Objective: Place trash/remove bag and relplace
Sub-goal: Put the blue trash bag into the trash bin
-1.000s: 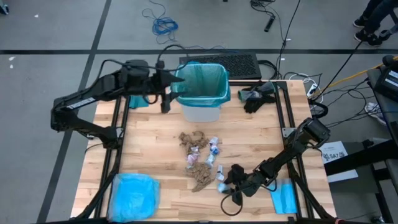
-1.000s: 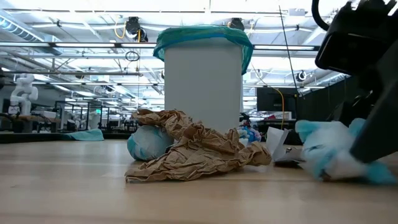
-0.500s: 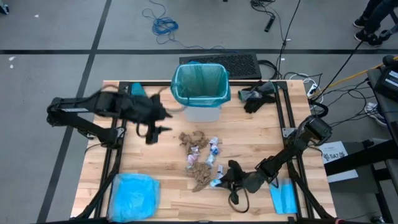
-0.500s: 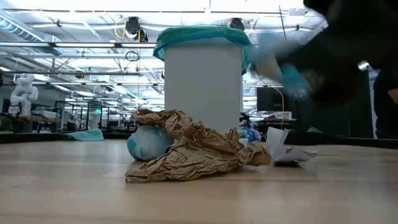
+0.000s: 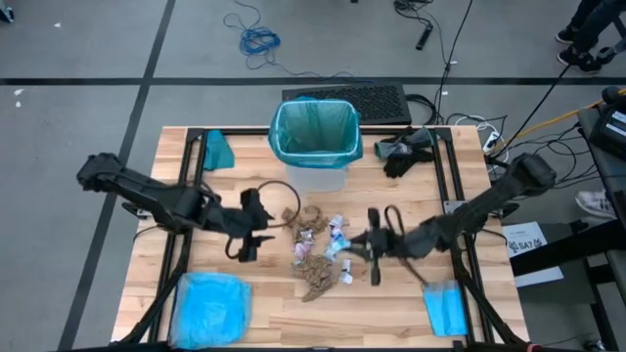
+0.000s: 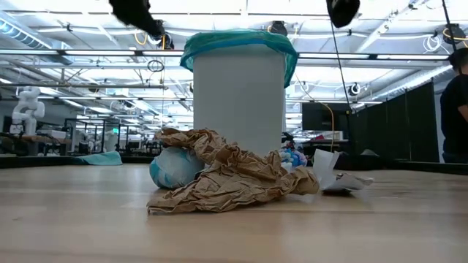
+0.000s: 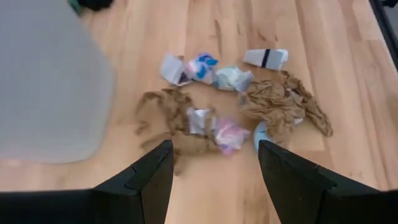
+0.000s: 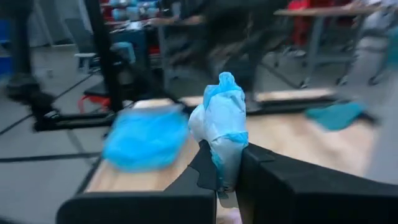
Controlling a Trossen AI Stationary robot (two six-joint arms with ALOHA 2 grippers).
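My right tool [image 8: 225,163] is clamped on a crumpled white-and-blue wrapper [image 8: 219,127], lifted off the tabletop [image 5: 391,210] beside the scattered trash [image 5: 315,246]; my left tool [image 7: 211,163] hangs over the other side of the heap with its fingers [image 7: 147,171] spread apart and nothing between them. The rest of the scraps lie in a loose cluster on the wood in front of the white bin [image 5: 315,176], whose teal-green liner [image 5: 315,132] is folded over the rim. I judge every piece to be light and soft: the brown paper wad [image 6: 227,175] will crush and spring back, the wrappers are slick and thin, so I should pinch each one across its bulkiest fold rather than at a loose edge that could tear or slip free. The liner looks filmy and crinkly; its turned-over rim is the place to take hold of it. My right wrist view alone shows the wrapper squeezed between my fingertips, which the overhead view does not make clear. The low view shows the bin's height and the liner's overhang, but hardly any of my arms, while my left wrist view lays out each scrap separately.
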